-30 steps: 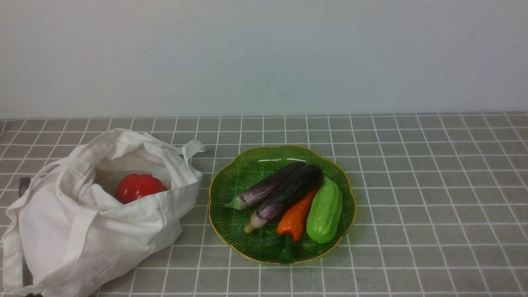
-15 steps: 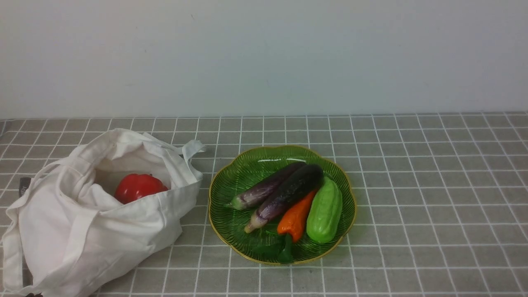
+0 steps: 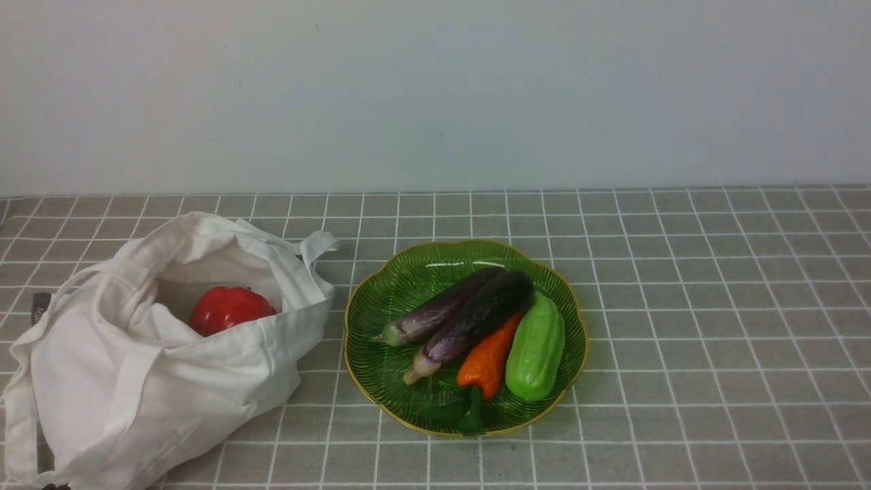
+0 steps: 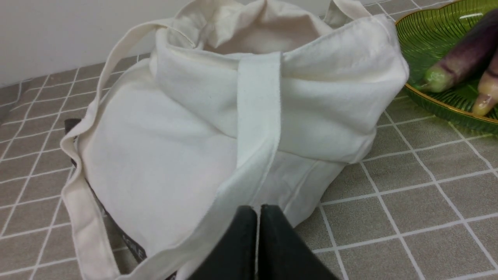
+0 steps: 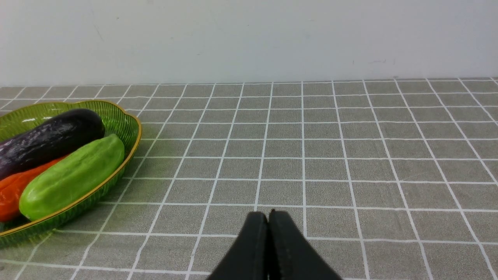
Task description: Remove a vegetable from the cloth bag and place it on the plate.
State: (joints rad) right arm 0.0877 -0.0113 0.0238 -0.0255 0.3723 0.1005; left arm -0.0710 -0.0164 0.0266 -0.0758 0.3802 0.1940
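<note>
On ribbed green glass point(image 3: 381, 292), a lumpy, glossy, oblong gourd point(image 3: 535, 347)

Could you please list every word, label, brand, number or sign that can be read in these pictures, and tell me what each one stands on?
No text can be read with certainty.
Dark strip beside the cloth bag: pale lettering shows on its end, too small and blurred to read.
Plate and vegetables on it: no lettering visible.
</note>
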